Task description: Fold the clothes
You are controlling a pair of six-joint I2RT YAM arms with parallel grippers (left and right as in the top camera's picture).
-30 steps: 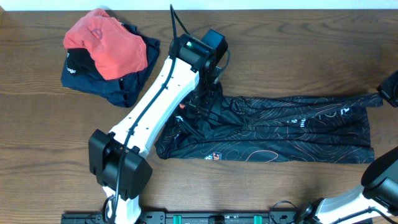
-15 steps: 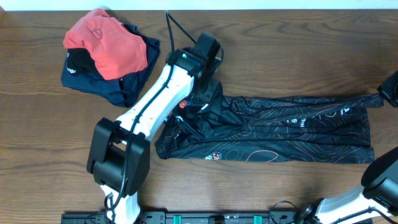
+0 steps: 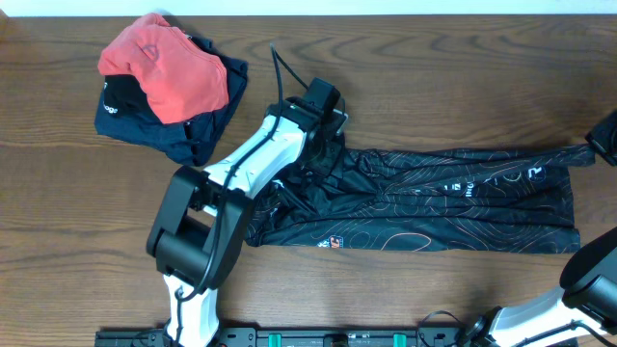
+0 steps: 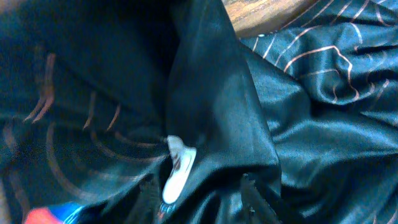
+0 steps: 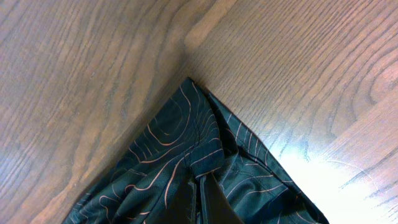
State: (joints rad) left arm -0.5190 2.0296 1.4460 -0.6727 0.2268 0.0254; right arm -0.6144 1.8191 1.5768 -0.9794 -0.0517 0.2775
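Your jersey (image 3: 453, 202) lies as a long, slick black band with thin orange contour lines, rumpled at its left end, stretched across the wood-grain table (image 3: 434, 87) to the right edge. Your right gripper (image 3: 592, 151) is clamped on its drawn-out far corner. Your left gripper (image 3: 326, 135) sits in the bunched left end, where glossy folds and a white tag (image 4: 176, 177) crowd its camera, so you cannot tell whether it grips. A coral-red garment (image 3: 164, 67) heaped on a navy garment (image 3: 198, 135) lies well apart at upper left. The jersey's white lettering is too small to read
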